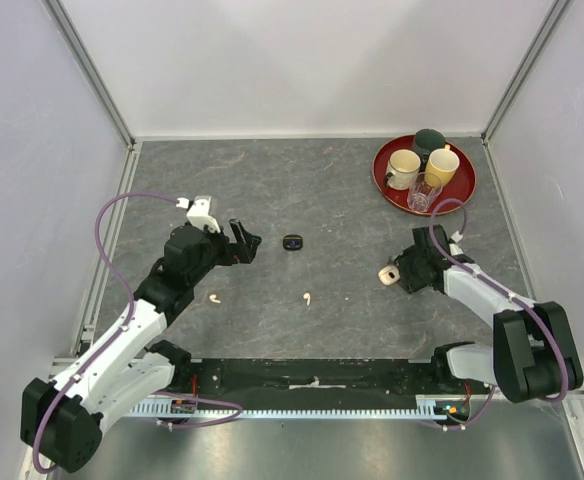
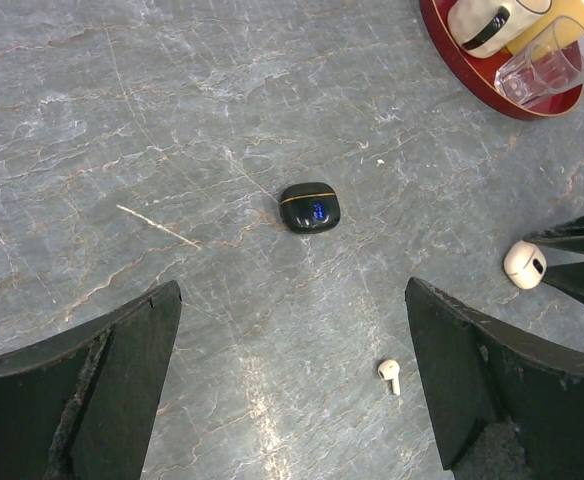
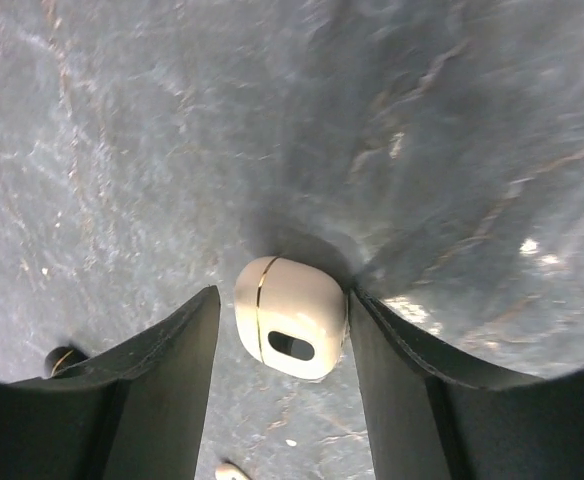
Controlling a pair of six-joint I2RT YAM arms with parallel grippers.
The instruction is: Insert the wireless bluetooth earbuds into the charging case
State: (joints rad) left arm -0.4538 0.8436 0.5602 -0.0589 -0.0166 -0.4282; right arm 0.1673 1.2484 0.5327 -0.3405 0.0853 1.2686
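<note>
- right end effector (image 1: 390, 273) straddles the cream charging case (image 3: 290, 318) lying on the surface (image 1: 342, 200); one finger touches it, sliver of gap at the other, so a real grip cannot be told
- cream case looks shut, contents hidden
- left end effector (image 1: 246, 242) released, jaws wide, above the surface
- black charging case (image 2: 310, 207) just ahead of the left end effector, looks shut
- two cream-white earbuds loose on the surface, outside both cases: one (image 1: 307, 297) between the arms, one (image 1: 214, 297) beside the left arm
- red tray (image 1: 379, 175) in the far right corner holds a cream mug (image 1: 404, 167), yellow mug (image 1: 441, 165), clear glass (image 1: 424, 195) and dark cup (image 1: 430, 140)
</note>
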